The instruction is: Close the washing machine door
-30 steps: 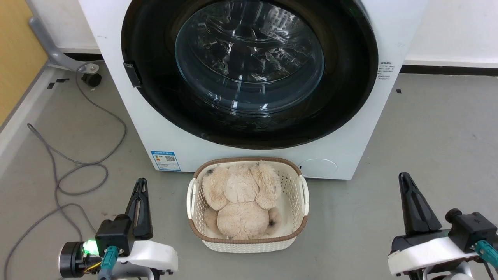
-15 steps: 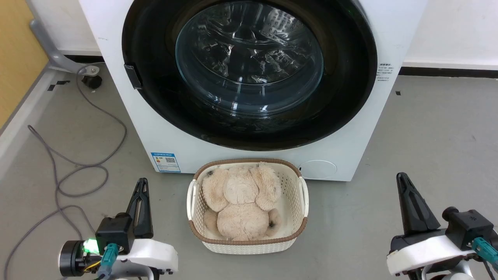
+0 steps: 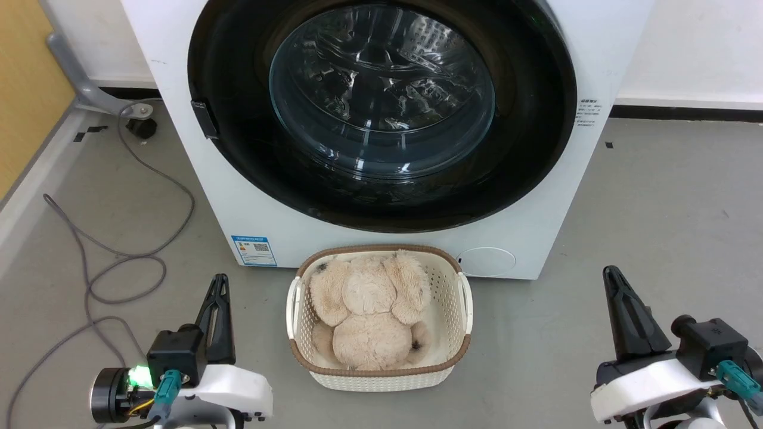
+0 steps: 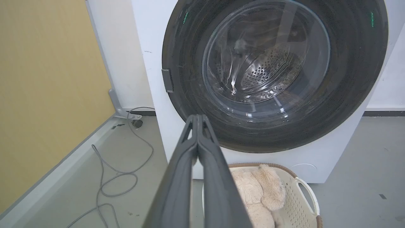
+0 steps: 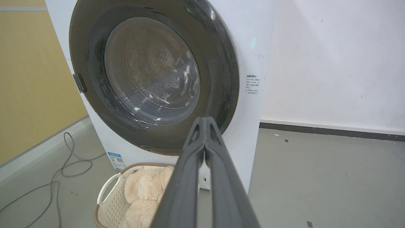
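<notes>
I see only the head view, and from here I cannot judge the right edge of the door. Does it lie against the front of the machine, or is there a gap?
Observer: In the right wrist view the washing machine door lies against the white front of the machine at its right edge; I see no gap.
Operator: Are the grippers open?
Observer: The left gripper is shut, its fingers touching along their length.
Operator: And the other one?
Observer: The right gripper is shut too, holding nothing.
</notes>
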Available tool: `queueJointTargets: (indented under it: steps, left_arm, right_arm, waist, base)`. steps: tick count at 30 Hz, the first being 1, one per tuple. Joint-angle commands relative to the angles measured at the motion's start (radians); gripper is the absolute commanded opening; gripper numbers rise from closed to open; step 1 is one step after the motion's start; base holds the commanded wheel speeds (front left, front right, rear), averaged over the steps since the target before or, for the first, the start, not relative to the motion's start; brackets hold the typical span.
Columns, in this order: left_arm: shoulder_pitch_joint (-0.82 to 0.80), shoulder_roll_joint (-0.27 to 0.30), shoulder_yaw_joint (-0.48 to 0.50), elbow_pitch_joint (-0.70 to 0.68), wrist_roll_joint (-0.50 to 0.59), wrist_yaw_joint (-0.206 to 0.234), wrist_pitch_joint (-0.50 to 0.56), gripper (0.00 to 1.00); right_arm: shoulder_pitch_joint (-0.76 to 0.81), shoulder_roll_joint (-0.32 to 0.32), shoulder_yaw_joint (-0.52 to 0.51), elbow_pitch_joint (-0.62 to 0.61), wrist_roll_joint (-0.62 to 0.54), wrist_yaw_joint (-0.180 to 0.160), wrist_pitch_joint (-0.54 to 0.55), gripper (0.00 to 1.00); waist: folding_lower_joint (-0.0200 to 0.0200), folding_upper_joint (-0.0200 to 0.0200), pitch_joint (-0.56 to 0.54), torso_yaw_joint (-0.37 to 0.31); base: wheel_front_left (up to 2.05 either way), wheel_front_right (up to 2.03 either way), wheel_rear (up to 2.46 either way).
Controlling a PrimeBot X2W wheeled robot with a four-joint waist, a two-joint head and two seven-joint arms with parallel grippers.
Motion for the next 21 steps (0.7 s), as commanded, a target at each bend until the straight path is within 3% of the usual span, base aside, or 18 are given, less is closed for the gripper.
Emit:
queueJointTargets:
  steps: [1, 21]
  left_arm:
    - [0.015, 0.000, 0.003, -0.007, 0.003, -0.008, 0.006, 0.00]
    - [0.022, -0.001, 0.006, -0.023, 0.005, -0.023, 0.047, 0.00]
  right_arm:
    - [0.018, 0.002, 0.002, -0.007, -0.006, 0.000, 0.006, 0.00]
    - [0.025, 0.003, 0.007, -0.021, -0.030, 0.000, 0.047, 0.00]
  waist:
    - [0.0000, 0.0000, -0.001, 0.000]
    - [0.0000, 0.0000, -0.009, 0.000]
  base:
    - [0.00, 0.00, 0.00]
    - [0.00, 0.00, 0.00]
